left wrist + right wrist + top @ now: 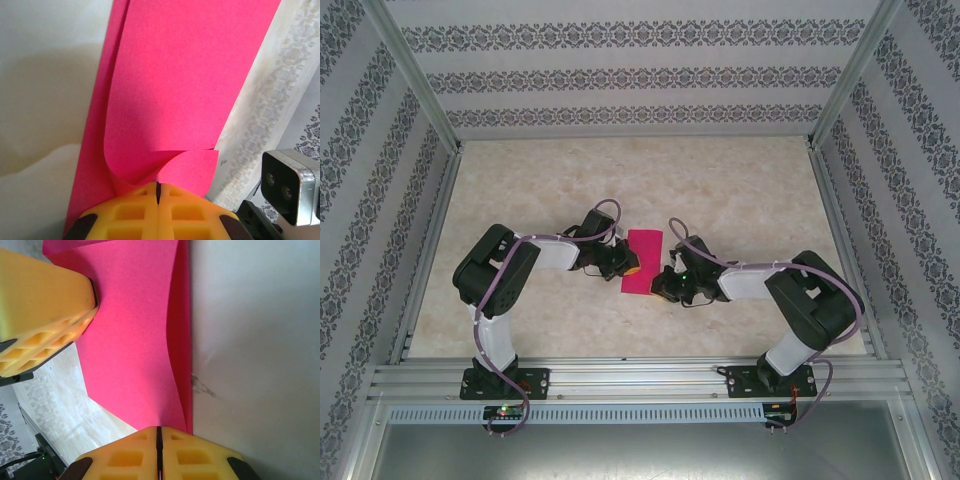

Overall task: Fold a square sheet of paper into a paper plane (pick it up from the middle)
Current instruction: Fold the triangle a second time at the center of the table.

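The square sheet of paper (642, 258) is magenta-pink and folded over on itself into a narrow upright rectangle at the table's middle. My left gripper (626, 268) is at its left edge, shut on the paper. In the left wrist view the top layer (185, 75) curls down into the closed yellow fingertips (135, 210) of that gripper (158, 192). My right gripper (666, 281) is at the sheet's lower right. In the right wrist view that gripper (159, 434) is slightly open at the near edge of the paper (135, 340), and the left gripper's yellow fingers (45, 315) pinch the far side.
The beige marbled tabletop (740, 190) spreads around the sheet, enclosed by patterned walls and aluminium frame posts (415, 80). A metal rail (640, 378) carries both arm bases at the near edge. The right arm's wrist camera (287, 187) sits close beside the left gripper.
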`<state>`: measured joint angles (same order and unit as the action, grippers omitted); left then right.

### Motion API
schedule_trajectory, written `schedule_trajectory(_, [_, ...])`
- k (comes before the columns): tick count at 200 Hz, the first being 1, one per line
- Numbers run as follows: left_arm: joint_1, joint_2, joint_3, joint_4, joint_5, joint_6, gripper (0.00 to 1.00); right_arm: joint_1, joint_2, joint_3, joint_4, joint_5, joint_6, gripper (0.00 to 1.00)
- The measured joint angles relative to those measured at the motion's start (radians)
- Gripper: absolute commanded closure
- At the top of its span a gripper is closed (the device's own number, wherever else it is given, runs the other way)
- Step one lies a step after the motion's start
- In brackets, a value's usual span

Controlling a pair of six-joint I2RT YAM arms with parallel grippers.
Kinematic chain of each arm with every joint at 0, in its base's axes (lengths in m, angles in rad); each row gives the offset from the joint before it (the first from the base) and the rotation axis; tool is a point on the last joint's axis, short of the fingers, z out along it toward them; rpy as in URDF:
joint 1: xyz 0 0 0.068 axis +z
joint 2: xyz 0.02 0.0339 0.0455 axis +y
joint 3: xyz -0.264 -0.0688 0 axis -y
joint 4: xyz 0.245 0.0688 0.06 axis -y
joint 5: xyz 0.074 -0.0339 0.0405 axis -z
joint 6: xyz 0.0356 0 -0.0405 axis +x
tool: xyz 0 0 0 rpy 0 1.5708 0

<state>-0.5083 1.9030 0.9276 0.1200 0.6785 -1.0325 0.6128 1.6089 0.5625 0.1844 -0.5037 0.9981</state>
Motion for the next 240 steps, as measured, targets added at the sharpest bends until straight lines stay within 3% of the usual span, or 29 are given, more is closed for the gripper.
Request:
schedule_trajectory(73, [0.0, 0.0, 0.0, 0.0, 0.002, 0.0, 0.98, 0.0, -0.14, -0.002, -0.127, 0.021, 0.027, 0.89])
schedule_trajectory(144, [0.0, 0.0, 0.0, 0.0, 0.002, 0.0, 0.98, 0.013, 0.071, 0.116, -0.075, 0.019, 0.048, 0.9])
schedule_trajectory(240, [0.0, 0.0, 0.0, 0.0, 0.002, 0.0, 0.98, 0.013, 0.0, 0.006, 0.006, 0.017, 0.053, 0.86])
